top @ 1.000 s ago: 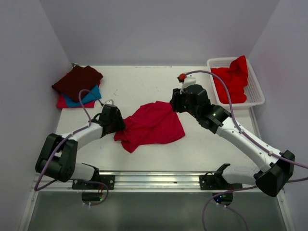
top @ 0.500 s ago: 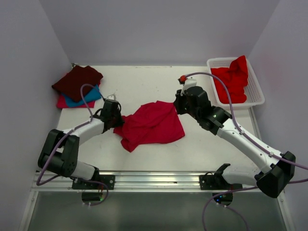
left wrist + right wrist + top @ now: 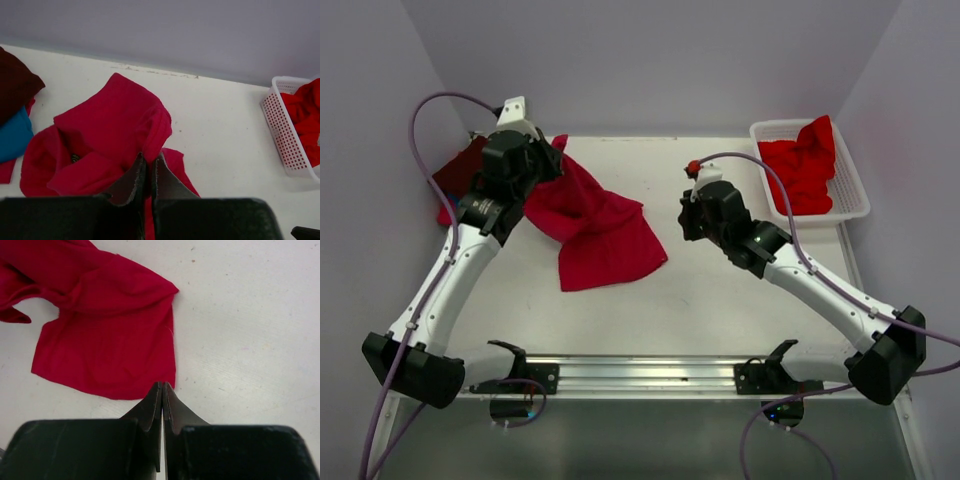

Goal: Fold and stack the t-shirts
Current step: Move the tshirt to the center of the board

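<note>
With a stack of three folded shirts (image 3: 14, 85) just left of it, the left pincer (image 3: 150, 162) grips the unfolded crimson shirt (image 3: 605, 230) half-lifted off the worktop (image 3: 720, 300), the right pincer (image 3: 162, 390) sits closed and empty just short of its hem, and red shirts (image 3: 805, 170) wait in the basket (image 3: 855, 195)

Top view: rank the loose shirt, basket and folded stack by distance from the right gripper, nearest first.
1. loose shirt, just left of the right gripper
2. basket, back right
3. folded stack, back left
</note>
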You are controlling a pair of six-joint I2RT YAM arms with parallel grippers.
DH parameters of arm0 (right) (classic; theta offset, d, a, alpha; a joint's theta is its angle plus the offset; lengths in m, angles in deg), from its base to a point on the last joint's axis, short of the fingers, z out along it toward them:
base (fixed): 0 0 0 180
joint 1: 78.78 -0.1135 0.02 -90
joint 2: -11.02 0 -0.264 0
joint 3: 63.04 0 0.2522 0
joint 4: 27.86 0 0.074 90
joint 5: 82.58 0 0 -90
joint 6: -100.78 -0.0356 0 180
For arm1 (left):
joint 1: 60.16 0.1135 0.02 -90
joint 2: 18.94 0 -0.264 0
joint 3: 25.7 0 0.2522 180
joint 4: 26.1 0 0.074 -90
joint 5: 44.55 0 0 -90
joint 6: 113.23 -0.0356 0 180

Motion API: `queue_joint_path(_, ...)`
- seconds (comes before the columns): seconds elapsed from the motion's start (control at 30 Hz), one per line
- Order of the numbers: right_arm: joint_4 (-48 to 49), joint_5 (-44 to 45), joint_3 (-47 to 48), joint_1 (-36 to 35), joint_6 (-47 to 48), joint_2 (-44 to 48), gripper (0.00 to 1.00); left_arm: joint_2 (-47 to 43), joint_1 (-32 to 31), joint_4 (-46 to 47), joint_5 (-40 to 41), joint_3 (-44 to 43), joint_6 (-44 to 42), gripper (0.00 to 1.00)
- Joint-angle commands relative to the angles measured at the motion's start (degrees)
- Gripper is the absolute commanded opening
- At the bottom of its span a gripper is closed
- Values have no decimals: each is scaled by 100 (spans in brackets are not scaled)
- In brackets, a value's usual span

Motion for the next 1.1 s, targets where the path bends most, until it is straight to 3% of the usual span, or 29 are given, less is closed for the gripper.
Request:
queue_joint_path(0.0, 262, 104, -33, -7, -50, -36, 0, -71, -13, -398, -148, -490, -259, 0)
queue_joint_path(0.13, 350, 245, -60, 2, -67, -98, 0, -124, -22, -538, -411, -894, -365, 0)
queue_joint_path(0.37, 763, 280, -51, 2, -208, -571, 0, 96, -22, -1275, -1596, -1870, -655, 0)
queue_joint_path(0.43, 877, 272, 36, 2, -225, -800, 19, 78, -22, -1382, -1791, -1984, -673, 0)
queue_joint_path(0.5, 904, 307, 221, 10, -269, -1150, 28, -27, -22, -1488, -1967, -2011, -682, 0)
queue_joint_path(0.53, 895, 350, 291, 10, -296, -1257, 47, -106, -22, -1531, -1994, -2029, -699, 0)
queue_joint_path(0.63, 877, 631, 493, 45, -515, -1530, 62, -212, -22, -1698, -1968, -2072, -831, 0)
queue_joint_path(0.93, 887, 887, 871, 160, -858, -1891, 67, -212, -22, -2156, -2485, -2529, -822, 0)
queue_joint_path(1.07, 878, 922, 1012, 186, -850, -2040, 67, -229, -22, -2191, -3460, -2600, -630, 0)
